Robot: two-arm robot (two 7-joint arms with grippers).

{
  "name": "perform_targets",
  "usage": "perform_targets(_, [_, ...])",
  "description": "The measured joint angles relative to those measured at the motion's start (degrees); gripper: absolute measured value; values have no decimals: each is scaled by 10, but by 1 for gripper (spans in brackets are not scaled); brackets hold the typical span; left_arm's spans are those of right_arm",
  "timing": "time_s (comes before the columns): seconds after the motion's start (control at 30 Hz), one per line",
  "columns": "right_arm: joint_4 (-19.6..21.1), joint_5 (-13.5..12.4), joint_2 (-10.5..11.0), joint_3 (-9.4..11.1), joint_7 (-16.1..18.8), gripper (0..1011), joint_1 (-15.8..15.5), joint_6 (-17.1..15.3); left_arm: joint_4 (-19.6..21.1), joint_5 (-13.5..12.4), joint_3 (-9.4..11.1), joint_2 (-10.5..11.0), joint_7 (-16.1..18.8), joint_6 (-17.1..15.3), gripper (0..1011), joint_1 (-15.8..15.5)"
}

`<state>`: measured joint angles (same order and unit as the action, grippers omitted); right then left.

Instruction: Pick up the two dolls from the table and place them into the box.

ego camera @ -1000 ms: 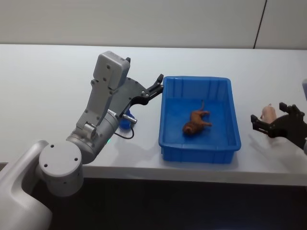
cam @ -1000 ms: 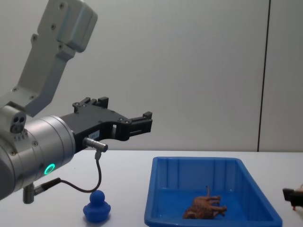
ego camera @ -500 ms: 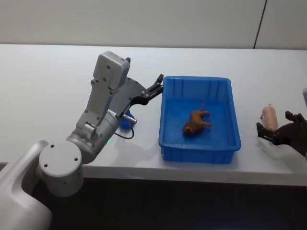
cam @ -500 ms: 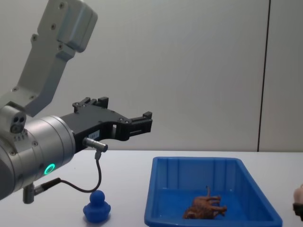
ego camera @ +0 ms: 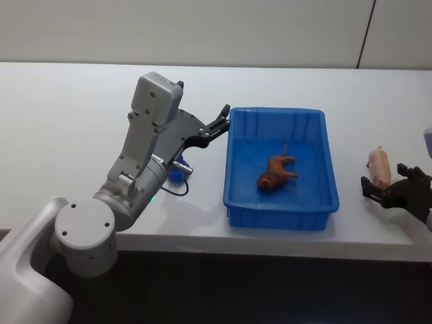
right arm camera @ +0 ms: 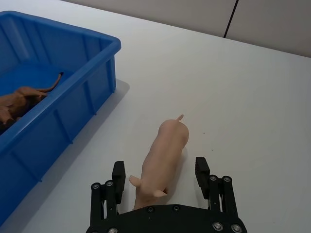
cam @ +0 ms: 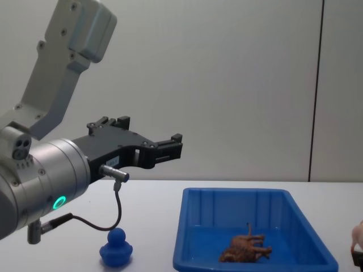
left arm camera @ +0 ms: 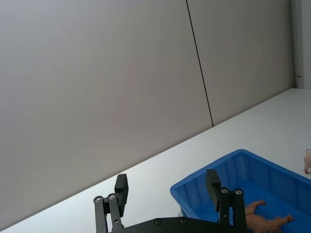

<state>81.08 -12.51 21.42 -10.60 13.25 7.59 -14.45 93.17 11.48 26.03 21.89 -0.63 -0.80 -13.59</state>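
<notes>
One doll is done: the brown lion toy [ego camera: 277, 172] lies on its side on the floor of the blue bin [ego camera: 280, 217], near the middle. The pink pig [right arm camera: 167, 143] lies on the white table [ego camera: 67, 101], just right of the bin and apart from its wall.

The step in hand appears to be the grasp of the pig. The right gripper [right arm camera: 160, 166] is low over the table at the near right, its claw spread wide. The near end of the pig sits between the two fingers, with a gap showing on each side, so nothing is pinched yet.

The left gripper [ego camera: 221, 121] hangs idle above the table by the bin's far left corner, its claw also spread and empty. A small blue figure [cam: 116, 246] stands on the table under that arm.

The next move likely calls for easing the right gripper farther along the pig's body, then closing. The pig must then be lifted over the thick rim, carried left and dropped beside the lion.
</notes>
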Motion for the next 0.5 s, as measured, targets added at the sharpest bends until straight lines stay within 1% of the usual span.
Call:
perform_targets(0.07, [-3,-1,-1,0,0,868,2,1,0,0,0,0,0,0,1001,0])
perform_targets(0.1, [-5,-1,-2,0,0,856,3,1,0,0,0,0,0,0,1001,0])
perform_targets(0.27, [-17,-3,-5,-1,0,689,9,6,0,0,0,0,0,0,1001,0])
perform_targets(0.3, [-18,-4,-6,-1,-1,676,10,7,0,0,0,0,0,0,1001,0])
perform_targets(0.4, [-23,-6,-7,-1,-1,589,13,10,0,0,0,0,0,0,1001,0])
perform_targets(0.5, [-26,-9,-8,0,-1,476,14,13,0,0,0,0,0,0,1001,0])
